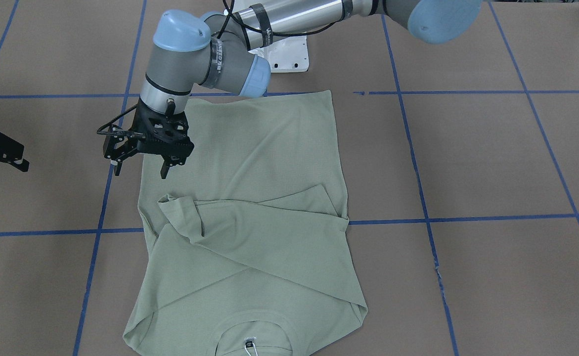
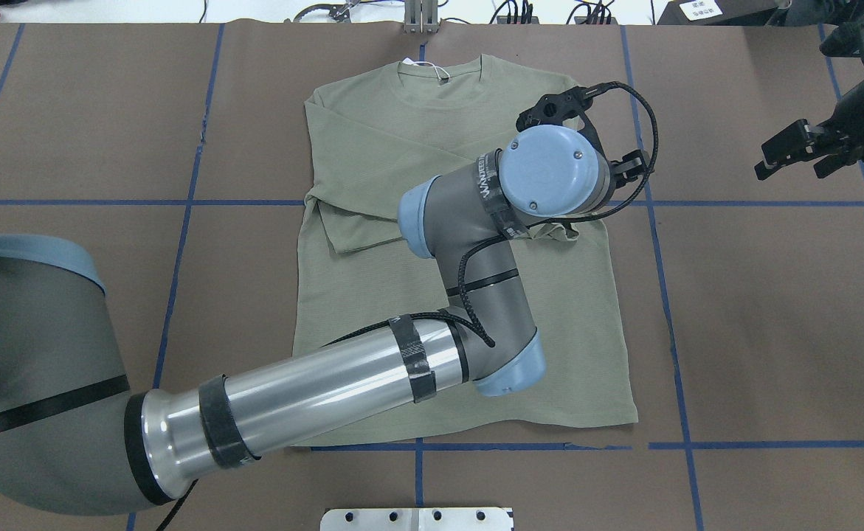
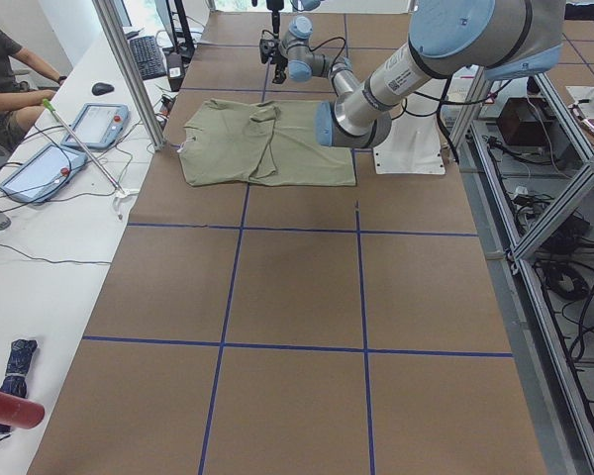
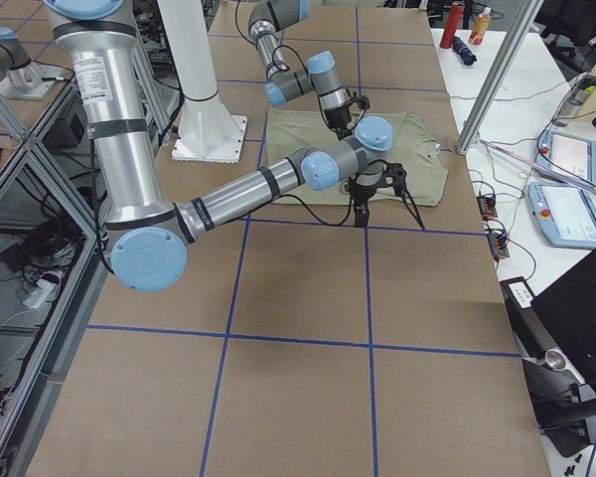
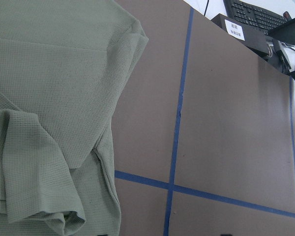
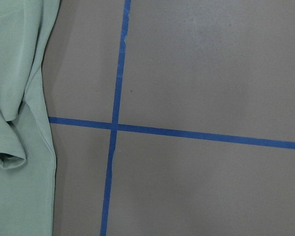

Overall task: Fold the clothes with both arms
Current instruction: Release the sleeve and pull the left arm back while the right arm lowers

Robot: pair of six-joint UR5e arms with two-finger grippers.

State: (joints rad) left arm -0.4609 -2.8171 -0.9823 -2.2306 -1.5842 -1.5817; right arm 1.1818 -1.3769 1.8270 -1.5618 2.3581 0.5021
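The clothes are one pale sage-green shirt (image 1: 269,163) lying flat on the brown table. Both sleeves are folded across its chest, and one cuff (image 1: 170,203) lies near the shirt's side edge. The ribbed collar (image 2: 443,74) with a white hang tag (image 1: 250,349) points away from the robot. The left arm reaches across the shirt. My left gripper (image 1: 140,173) hangs open high above the shirt's edge on the robot's right, with nothing between its fingers. My right gripper (image 2: 797,155) stands open over bare table well off to the right, apart from the shirt.
Blue tape lines (image 2: 660,295) grid the brown table. The white pedestal base (image 1: 289,54) sits behind the shirt's hem. In the exterior left view a person (image 3: 0,79) sits at a side desk with tablets (image 3: 99,124) beyond the collar end.
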